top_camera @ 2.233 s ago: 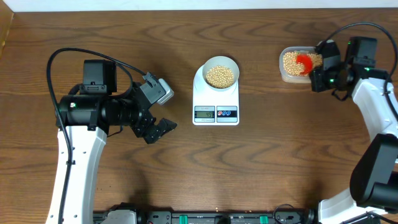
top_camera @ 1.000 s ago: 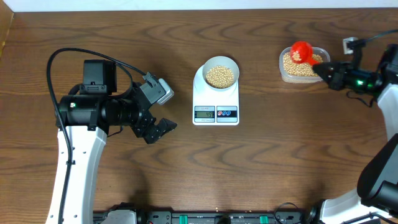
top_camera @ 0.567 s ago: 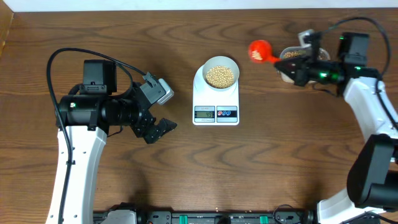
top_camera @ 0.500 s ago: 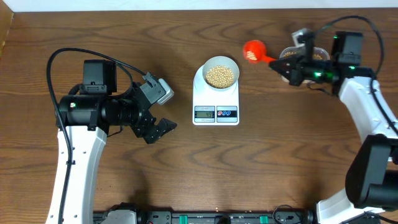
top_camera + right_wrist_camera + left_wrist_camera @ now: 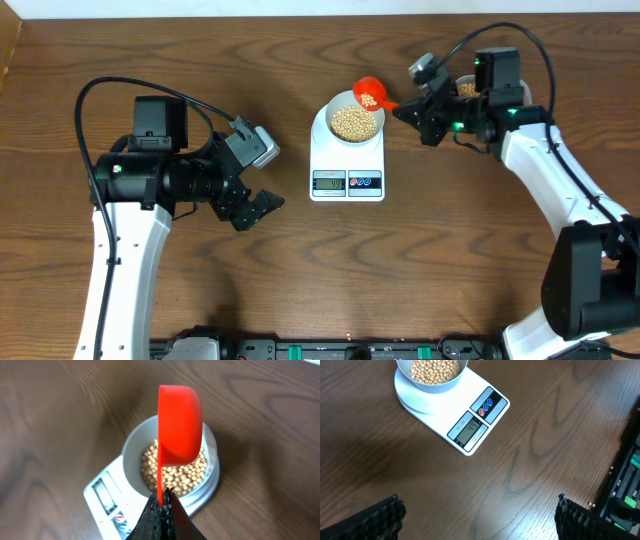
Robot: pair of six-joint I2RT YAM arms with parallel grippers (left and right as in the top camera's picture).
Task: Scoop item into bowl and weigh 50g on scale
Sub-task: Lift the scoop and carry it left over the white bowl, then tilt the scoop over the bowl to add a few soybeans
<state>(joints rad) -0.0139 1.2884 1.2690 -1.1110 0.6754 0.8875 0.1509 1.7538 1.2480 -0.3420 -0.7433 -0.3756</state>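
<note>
A white scale (image 5: 347,160) stands mid-table with a pale bowl (image 5: 329,112) on it, heaped with tan beans (image 5: 353,122). My right gripper (image 5: 405,108) is shut on the handle of a red scoop (image 5: 369,93). The scoop carries a few beans and hovers over the bowl's far right rim. From the right wrist, the scoop (image 5: 180,425) hangs above the bowl (image 5: 132,445) and its beans (image 5: 175,472). My left gripper (image 5: 262,205) stands open and empty, left of the scale. Its view shows the scale (image 5: 440,415) and bowl (image 5: 432,387) ahead.
The clear tub (image 5: 463,90) of beans sits at the back right, mostly hidden under my right arm. A black equipment rail (image 5: 350,350) runs along the table's near edge.
My right arm has carried the red scoop leftwards from the tub to above the bowl on the scale. The left arm has not moved.
</note>
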